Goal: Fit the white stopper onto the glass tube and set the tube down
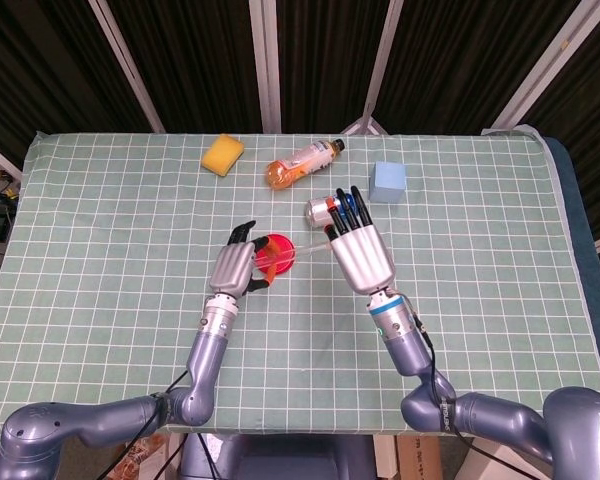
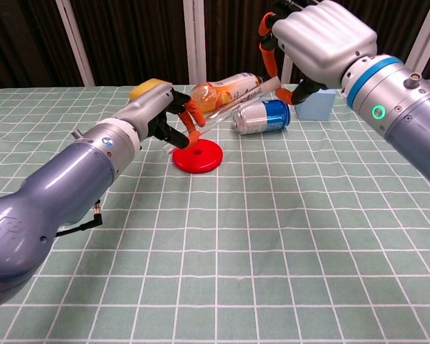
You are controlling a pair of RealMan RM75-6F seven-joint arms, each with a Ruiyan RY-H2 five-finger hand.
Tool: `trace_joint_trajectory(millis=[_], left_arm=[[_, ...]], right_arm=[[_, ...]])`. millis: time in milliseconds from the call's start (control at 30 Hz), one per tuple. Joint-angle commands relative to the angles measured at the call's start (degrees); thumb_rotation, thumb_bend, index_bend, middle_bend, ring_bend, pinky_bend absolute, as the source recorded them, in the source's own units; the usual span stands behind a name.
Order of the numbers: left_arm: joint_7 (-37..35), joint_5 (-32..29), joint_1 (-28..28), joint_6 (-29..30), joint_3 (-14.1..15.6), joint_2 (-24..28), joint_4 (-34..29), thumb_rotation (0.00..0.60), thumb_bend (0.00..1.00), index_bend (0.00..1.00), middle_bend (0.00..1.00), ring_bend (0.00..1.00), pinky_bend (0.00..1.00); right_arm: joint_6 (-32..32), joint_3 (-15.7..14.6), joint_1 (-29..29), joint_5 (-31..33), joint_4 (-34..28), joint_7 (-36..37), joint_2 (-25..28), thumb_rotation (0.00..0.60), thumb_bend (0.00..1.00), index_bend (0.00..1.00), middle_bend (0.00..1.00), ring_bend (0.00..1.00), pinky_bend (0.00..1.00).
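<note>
While the thin, brittle glass tube point(image 2: 226, 108) is pinched above the red disc point(image 2: 198, 156) by the left hand point(image 2: 160, 111), the white stopper point(image 2: 285, 89) is judged pinched by the right hand point(image 2: 312, 39) at its far end, where light handling is advised.

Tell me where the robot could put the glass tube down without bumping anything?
The near half of the table is bare cloth, and so is the left side past the left hand. It is crowded further back: red disc, can, blue cube, orange bottle and yellow sponge sit there.
</note>
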Motion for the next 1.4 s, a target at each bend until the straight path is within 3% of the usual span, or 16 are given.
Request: trace_joint_trajectory(millis=[33, 733, 800, 867, 900, 967, 1067, 1233, 1400], left_arm=[[0.0, 0.0, 0.0, 0.1, 0.0, 0.0, -0.1, 0.6, 0.65, 0.46, 0.48, 0.06, 0.0], [0.1, 0.0, -0.1, 0.0, -0.1, 0.2, -0.8, 0.6, 0.65, 0.46, 0.48, 0.06, 0.0], [0.1, 0.1, -0.1, 0.0, -0.1, 0.2, -0.7, 0.6, 0.65, 0.46, 0.48, 0.06, 0.0], [0.0, 0.3, 0.0, 0.0, 0.0, 0.4, -0.6, 0.6, 0.65, 0.46, 0.48, 0.06, 0.0], [0.0, 0.3, 0.0, 0.0, 0.0, 0.5, -0.6, 0.6, 0.65, 0.45, 0.48, 0.06, 0.0], [-0.1, 0.4, 0.1, 0.1, 0.0, 0.7, -0.5, 0.6, 0.65, 0.46, 0.48, 0.06, 0.0], [-0.3, 0.8, 0.3, 0.3, 0.0, 1.2, -0.6, 0.6, 0.65, 0.46, 0.48, 0.06, 0.0], [-0.4, 1.8, 0.9, 0.9, 0.5, 2.5, -1.6, 0.6, 0.65, 0.46, 0.48, 0.06, 0.0], [0.8, 3.8, 1.8, 0.9, 2.7, 4.9, -3.6, 0.6, 0.65, 0.46, 0.48, 0.06, 0.0]], right_arm=[[0.1, 0.0, 0.0, -0.1, -0.2, 0.1, -0.1, 0.6, 0.4, 0.59, 0.2, 0.0, 0.0], [0.0, -0.3, -0.1, -0.1, -1.1, 0.0, -0.6, 0.6, 0.4, 0.58, 0.2, 0.0, 0.0], [0.0, -0.3, -0.1, -0.1, -1.0, -0.1, -0.5, 0.6, 0.4, 0.51, 0.2, 0.0, 0.0], [-0.2, -0.3, -0.2, 0.1, -1.1, -0.3, -0.4, 0.6, 0.4, 0.32, 0.17, 0.0, 0.0], [-0.4, -0.3, -0.2, 0.3, -1.2, -0.7, -0.1, 0.6, 0.4, 0.17, 0.13, 0.0, 0.0], [-0.5, -0.2, -0.4, 0.8, -1.5, -1.2, 0.3, 0.6, 0.4, 0.03, 0.05, 0.0, 0.0], [-0.6, -0.1, -0.7, 1.6, -2.5, -1.8, 0.8, 0.6, 0.4, 0.0, 0.0, 0.0, 0.0], [-0.1, 0.0, -1.5, 2.1, -4.6, -2.3, 2.2, 0.6, 0.4, 0.0, 0.0, 0.0, 0.0], [1.0, 0.4, -2.3, 2.0, -6.7, -2.3, 4.0, 0.6, 0.4, 0.0, 0.0, 0.0, 0.0]])
